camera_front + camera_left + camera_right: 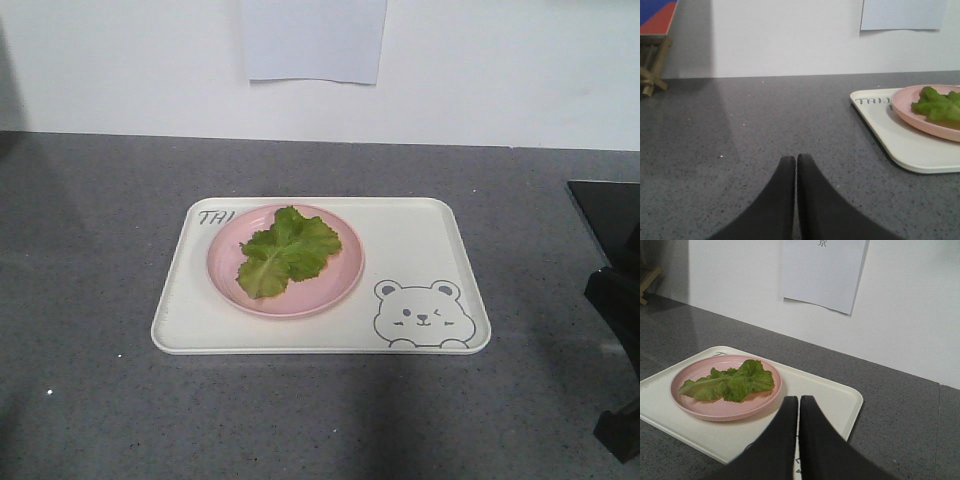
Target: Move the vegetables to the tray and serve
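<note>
The lettuce leaf (286,250) lies flat on a round pink plate (338,281), and the plate sits on the left half of the cream tray (420,240), right beside the lettering at the tray's top-left corner. The grey bear drawing (420,315) fills the tray's near right corner, bare of anything.

Going left to right: at the far left of my left wrist view a wooden stand (652,65) with a red and blue panel rests on the counter by the wall. Then my left gripper (796,162) — fingers pressed together, nothing between them — hangs over bare grey counter (740,130), well apart from the tray's left edge. The tray follows in the middle of the counter. My right gripper (799,402) is likewise clenched on nothing, off to the right of the tray, well away from the plate. A sheet of paper (312,40) hangs on the white wall behind. A dark object (615,310) stands at the right edge — I cannot tell what.
</note>
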Robot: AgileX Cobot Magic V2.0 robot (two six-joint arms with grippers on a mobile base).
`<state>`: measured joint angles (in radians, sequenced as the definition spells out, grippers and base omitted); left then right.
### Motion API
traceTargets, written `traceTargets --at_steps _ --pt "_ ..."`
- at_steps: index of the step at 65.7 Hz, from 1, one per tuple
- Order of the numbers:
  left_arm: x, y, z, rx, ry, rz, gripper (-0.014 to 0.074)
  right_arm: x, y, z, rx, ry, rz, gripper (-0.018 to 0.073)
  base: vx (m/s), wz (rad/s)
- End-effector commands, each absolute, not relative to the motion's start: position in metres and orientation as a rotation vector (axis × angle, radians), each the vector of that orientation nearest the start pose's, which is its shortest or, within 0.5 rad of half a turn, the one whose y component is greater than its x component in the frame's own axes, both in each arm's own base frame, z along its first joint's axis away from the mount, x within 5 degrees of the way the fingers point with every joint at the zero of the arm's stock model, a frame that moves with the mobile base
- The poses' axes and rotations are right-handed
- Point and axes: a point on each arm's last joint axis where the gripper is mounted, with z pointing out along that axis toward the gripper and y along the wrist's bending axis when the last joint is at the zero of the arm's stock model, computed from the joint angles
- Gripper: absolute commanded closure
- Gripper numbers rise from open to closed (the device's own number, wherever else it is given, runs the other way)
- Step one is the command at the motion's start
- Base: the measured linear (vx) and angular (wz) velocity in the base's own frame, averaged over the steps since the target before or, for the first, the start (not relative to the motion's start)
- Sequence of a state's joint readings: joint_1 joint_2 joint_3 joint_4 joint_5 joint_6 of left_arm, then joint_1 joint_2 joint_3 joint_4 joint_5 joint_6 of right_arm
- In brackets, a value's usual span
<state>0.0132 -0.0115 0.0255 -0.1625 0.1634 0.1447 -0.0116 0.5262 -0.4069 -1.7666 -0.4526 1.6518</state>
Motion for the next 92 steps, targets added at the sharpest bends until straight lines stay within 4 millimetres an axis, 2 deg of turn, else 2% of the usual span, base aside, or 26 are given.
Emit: traceTargets --at_steps 1,83,92 --pt "0.0567 -0.0006 0.188 -0.02 1.607 -0.022 0.0602 0.1096 0.0364 0.3117 -0.409 1.607 0.256 0.0562 0.0 0.0" --pt "0.0566 -0.0005 0.1907 -0.023 1.593 -0.022 0.0602 0.1096 0.0364 0.3117 -0.41 1.607 0.255 0.0562 0.0 0.0" --pt "0.0566 -0.0005 0.1907 -0.023 1.593 -0.022 0.0602 0.1124 0.0297 0.3119 -0.355 1.607 0.185 0.0562 0.0 0.0"
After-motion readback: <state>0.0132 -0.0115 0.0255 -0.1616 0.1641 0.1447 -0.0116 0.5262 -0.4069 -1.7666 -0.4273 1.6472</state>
